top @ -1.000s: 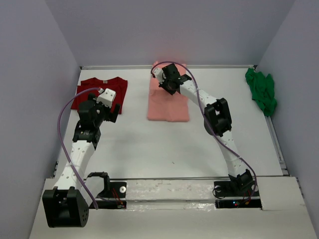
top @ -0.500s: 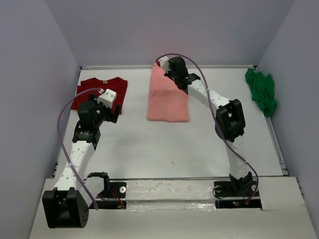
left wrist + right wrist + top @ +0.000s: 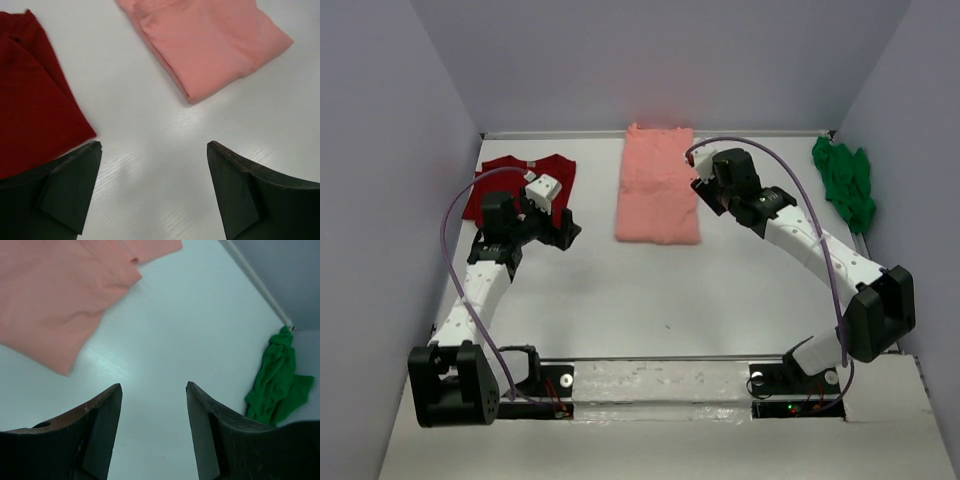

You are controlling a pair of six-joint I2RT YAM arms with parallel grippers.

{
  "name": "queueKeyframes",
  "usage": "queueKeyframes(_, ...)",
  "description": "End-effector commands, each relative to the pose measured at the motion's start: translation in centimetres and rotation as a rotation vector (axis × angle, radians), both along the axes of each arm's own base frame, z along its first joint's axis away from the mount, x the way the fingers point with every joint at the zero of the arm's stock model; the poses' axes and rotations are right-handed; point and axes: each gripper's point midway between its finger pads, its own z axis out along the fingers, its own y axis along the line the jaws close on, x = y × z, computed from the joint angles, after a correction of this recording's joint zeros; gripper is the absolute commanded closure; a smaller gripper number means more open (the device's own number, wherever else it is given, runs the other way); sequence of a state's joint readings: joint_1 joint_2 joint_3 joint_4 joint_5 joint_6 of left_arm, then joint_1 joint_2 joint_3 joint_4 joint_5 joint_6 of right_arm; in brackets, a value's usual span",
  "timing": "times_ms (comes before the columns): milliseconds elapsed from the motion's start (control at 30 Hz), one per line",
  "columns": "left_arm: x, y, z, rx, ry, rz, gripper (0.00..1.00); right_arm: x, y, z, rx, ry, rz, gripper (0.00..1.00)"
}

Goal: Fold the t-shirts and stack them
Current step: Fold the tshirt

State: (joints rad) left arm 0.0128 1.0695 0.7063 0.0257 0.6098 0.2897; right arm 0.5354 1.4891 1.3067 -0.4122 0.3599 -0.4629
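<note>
A folded salmon-pink t-shirt (image 3: 658, 185) lies flat at the back middle of the table; it also shows in the left wrist view (image 3: 210, 40) and the right wrist view (image 3: 55, 295). At the back left lies the dark red t-shirt (image 3: 505, 175) (image 3: 35, 100). The green t-shirt (image 3: 845, 185) (image 3: 277, 380) is crumpled against the right wall. My right gripper (image 3: 705, 190) (image 3: 154, 385) is open and empty, just right of the pink shirt over bare table. Between the red and pink shirts, my left gripper (image 3: 565, 228) (image 3: 154, 145) stands wide open with nothing in it.
Grey walls close in the white table (image 3: 650, 290) on the left, back and right. A raised rail (image 3: 875, 290) runs along the right edge. The arm bases (image 3: 790, 380) sit at the near edge.
My right gripper has opened, let go of the pink shirt at its far edge and drawn back to the right. The pink shirt now lies flat. My left wrist has swung slightly right.
</note>
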Motion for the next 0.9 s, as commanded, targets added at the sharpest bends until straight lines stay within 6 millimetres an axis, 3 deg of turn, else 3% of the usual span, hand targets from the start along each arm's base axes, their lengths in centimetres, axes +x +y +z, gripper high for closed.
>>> queueKeyframes(0,0.5,-2.4,-0.2,-0.138,0.161,-0.097,0.06,-3.7,-1.2,-5.2,0.051,0.201,-0.03,0.39)
queueKeyframes(33,0.6,-2.7,-1.8,-0.159,0.244,-0.104,0.09,-4.1,-1.0,-5.9,0.102,0.242,-0.02,0.36)
queueKeyframes(200,2.1,-4.2,-2.6,-0.278,0.369,-0.119,0.1,-4.3,-1.8,-9.4,0.298,0.481,-0.106,0.37)
queueKeyframes(233,2.2,-4.6,-2.8,-0.31,0.403,-0.111,0.11,-3.7,-1.0,-9.8,0.357,0.53,-0.095,0.38)
queueKeyframes(267,2.6,-4.8,-3.3,-0.33,0.43,-0.117,0.12,-3.1,-1.7,-9.9,0.389,0.548,-0.12,0.39)
queueKeyframes(400,3.0,-7.0,-4.9,-0.362,0.528,-0.152,0.18,-1.7,-1.5,-10.6,0.45,0.628,-0.131,0.39)
queueKeyframes(600,3.3,-9.3,-7.8,-0.397,0.659,-0.212,0.2,0.0,0.3,-10.9,0.542,0.742,-0.099,0.39)
queueKeyframes(767,3.1,-10.2,-10.8,-0.395,0.776,-0.229,0.31,0.1,1.0,-11.1,0.601,0.815,-0.08,0.39)
queueKeyframes(867,3.3,-10.7,-11.4,-0.373,0.786,-0.233,0.34,-0.4,1.3,-11.8,0.61,0.853,-0.069,0.38)
